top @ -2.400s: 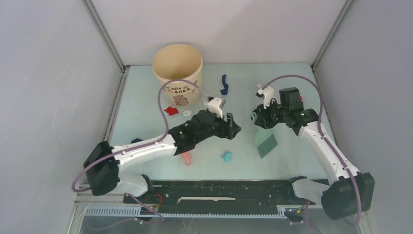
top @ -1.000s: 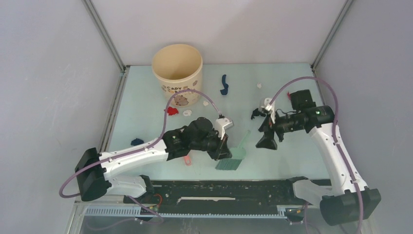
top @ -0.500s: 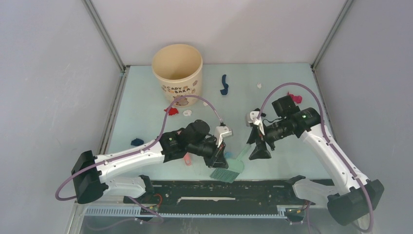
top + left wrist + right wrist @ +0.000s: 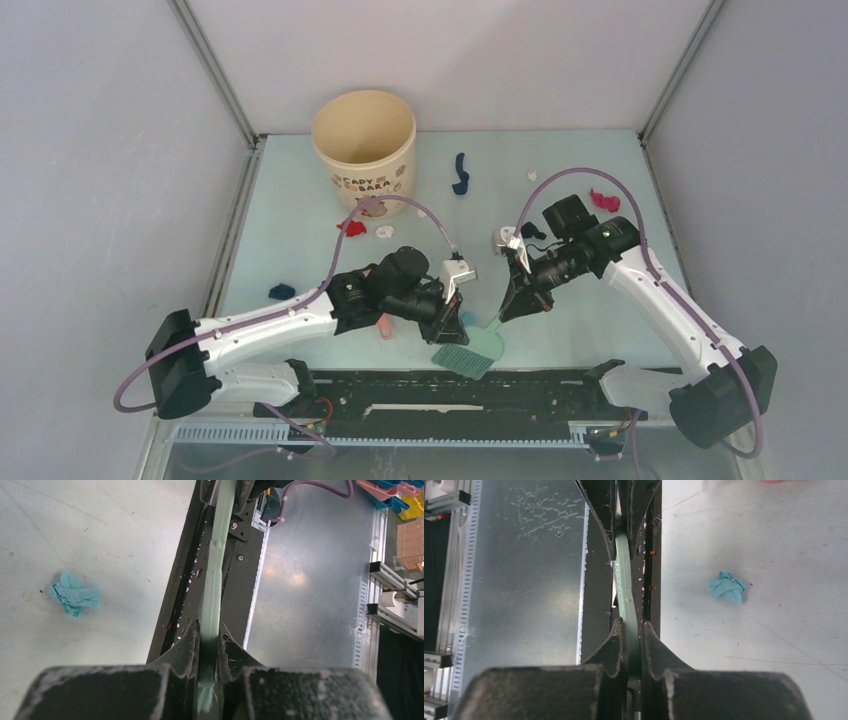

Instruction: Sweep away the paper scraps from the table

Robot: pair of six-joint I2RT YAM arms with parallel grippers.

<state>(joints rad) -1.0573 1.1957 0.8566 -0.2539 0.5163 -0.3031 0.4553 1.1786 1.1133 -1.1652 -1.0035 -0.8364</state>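
Note:
A grey-green hand brush hangs over the near edge of the table, held from both ends. My left gripper is shut on its bristle end. My right gripper is shut on its handle. Paper scraps lie scattered: a teal one just beside the brush, a red and a white one near the cup, a navy strip, a white bit, a magenta one and a navy one.
A cream cup stands at the back left. A small pink-red piece lies under my left forearm. The black rail with the arm bases runs along the near edge, and grey walls enclose the other sides.
My right gripper has moved left and toward the near edge to the brush handle and closed on it. My left gripper has moved to the brush's bristle end and closed on it.

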